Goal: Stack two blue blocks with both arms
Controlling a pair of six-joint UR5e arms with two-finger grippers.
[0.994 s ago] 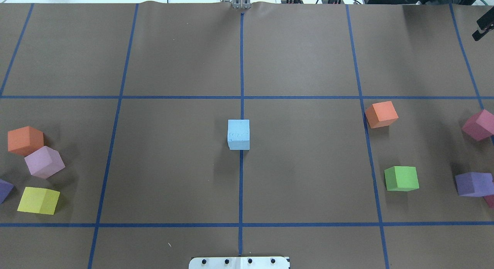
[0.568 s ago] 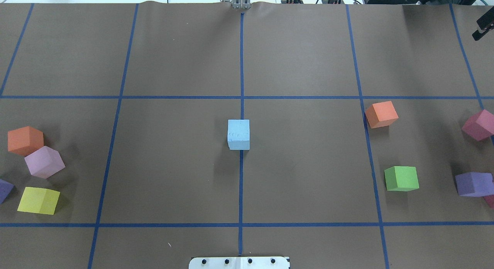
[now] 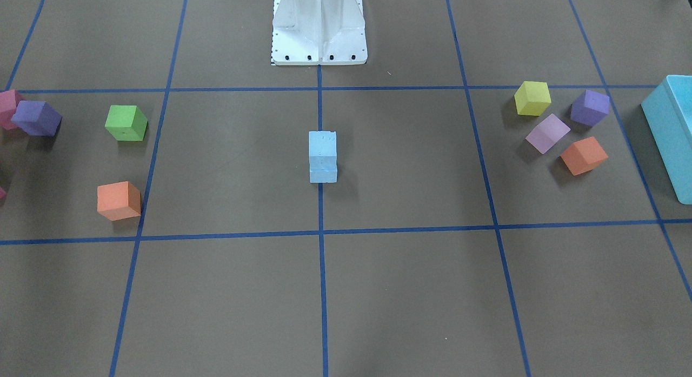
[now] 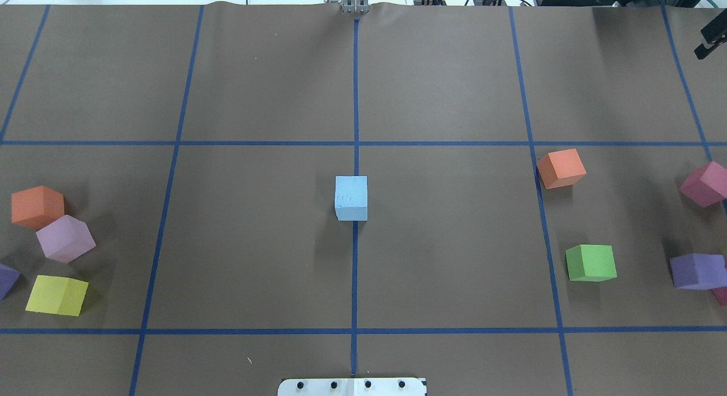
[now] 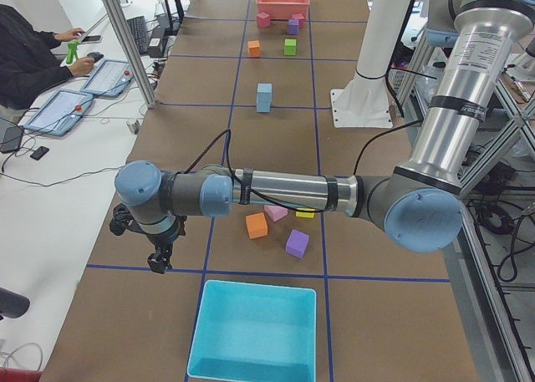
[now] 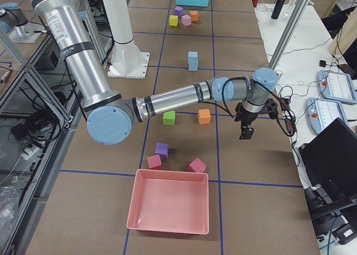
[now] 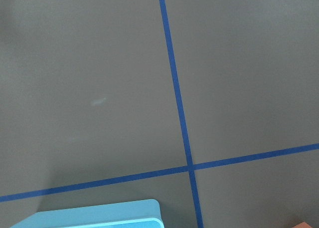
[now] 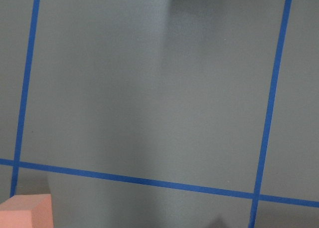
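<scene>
On the bench point(image 4: 454, 72), at its middle line, the two blue blocks point(image 3: 323, 156) stand stacked; from overhead the top block point(image 4: 351, 194) hides the lower one. I cannot tell if my left gripper point(image 5: 158, 263) or right gripper point(image 6: 246, 134) is released or clenched; both look tiny. The turquoise box point(image 3: 667, 128) is cut off at the front view's edge.

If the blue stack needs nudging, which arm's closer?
Right, probably: the right end effector hangs by the orange cube, nearer the blue stack; the left end effector is beside the turquoise box.
</scene>
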